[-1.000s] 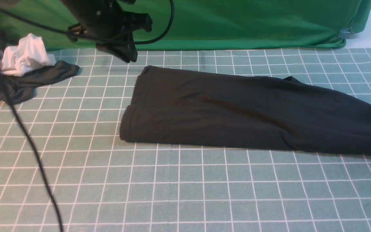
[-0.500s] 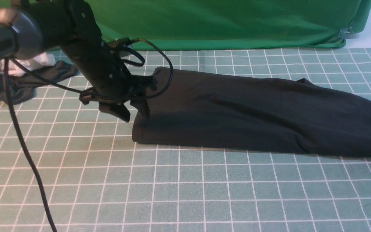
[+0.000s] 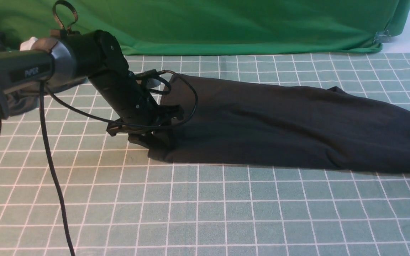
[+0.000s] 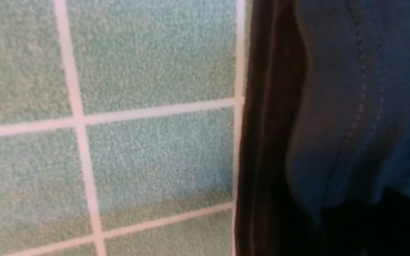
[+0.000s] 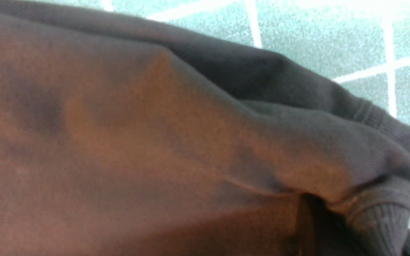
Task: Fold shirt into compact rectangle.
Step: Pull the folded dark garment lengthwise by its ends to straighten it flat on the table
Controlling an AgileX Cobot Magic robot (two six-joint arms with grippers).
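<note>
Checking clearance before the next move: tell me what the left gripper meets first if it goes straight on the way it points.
Pointing down at the near left corner of the shirt, the left gripper would likely meet that cloth edge first, then the checked mat beneath; depth is unclear.

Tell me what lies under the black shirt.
The shirt lies on the green gridded tablecloth, visible all around it. Anything between tablecloth and folded layers is covered.

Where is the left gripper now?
Front view, left of centre: the left gripper is down at the near-left corner of the shirt on the checked mat.
</note>
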